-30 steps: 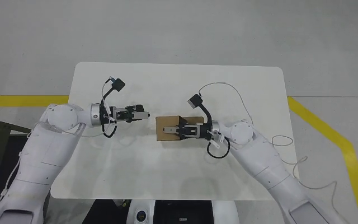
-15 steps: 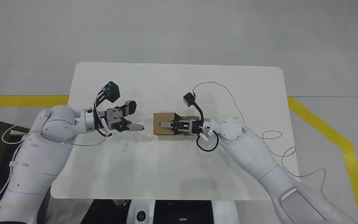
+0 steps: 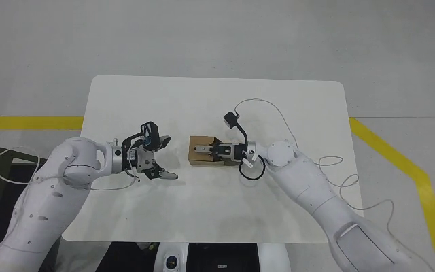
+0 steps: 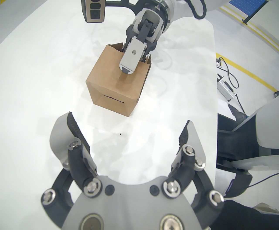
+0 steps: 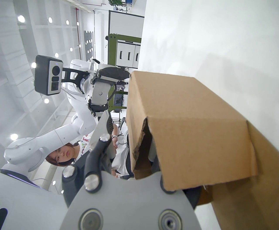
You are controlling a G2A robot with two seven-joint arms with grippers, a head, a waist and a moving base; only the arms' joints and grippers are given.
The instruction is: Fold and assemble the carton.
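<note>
Brown carton [image 3: 201, 154] — squared up, one end open sideways — rests mid table [image 3: 136, 95].

White table [image 3: 272, 102] on a pale grey floor [image 3: 204, 34], in a bright white hall.

The table has rounded corners. A yellow line [image 3: 41, 122] on the floor runs up to one side of it and slants away past the other side. A grey power brick [image 4: 226, 89] with a black cable lies on the floor just beside the table's edge. Round ceiling lamps [image 5: 21, 18] glow in rows. A green-framed cabinet [image 5: 127, 52] with white doors stands far back in the room, next to a large white panel [image 5: 126, 21].
</note>
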